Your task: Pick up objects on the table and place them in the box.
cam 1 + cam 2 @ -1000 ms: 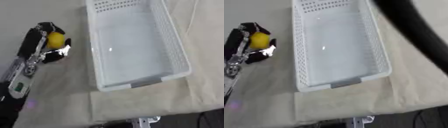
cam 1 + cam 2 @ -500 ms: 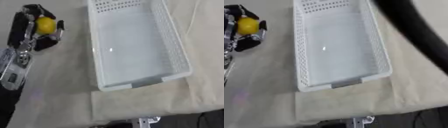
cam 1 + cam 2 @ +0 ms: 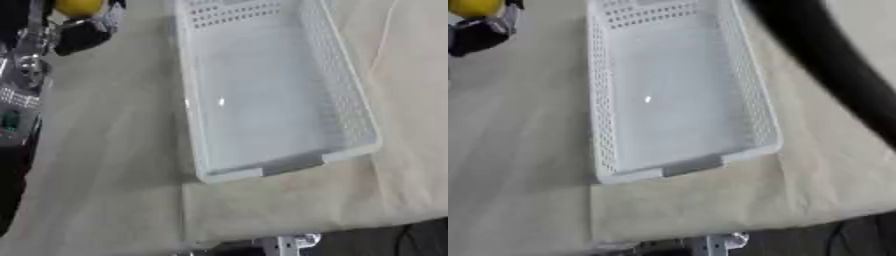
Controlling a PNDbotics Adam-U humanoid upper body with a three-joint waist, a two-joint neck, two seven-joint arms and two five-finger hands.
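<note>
A round yellow object [image 3: 80,7] sits at the top left, held in my left hand [image 3: 79,31], whose black fingers curl round it. The hand is raised at the picture's top edge, to the left of the white perforated box [image 3: 341,95]. The box lies lengthwise in the middle of the table, and its floor shows nothing inside. My left forearm [image 3: 22,75] runs down the left side. My right hand does not show; only a blurred black arm [image 3: 833,75] crosses the right eye view's upper right.
A pale cloth [image 3: 289,205] covers the table under and in front of the box. The table's front edge [image 3: 262,240] runs along the bottom, with a metal bracket [image 3: 284,245] below it. A thin cable [image 3: 385,35] lies at the right.
My left hand has risen up and away along the left side with the yellow object in it, now reaching the top edge. The box has not moved.
</note>
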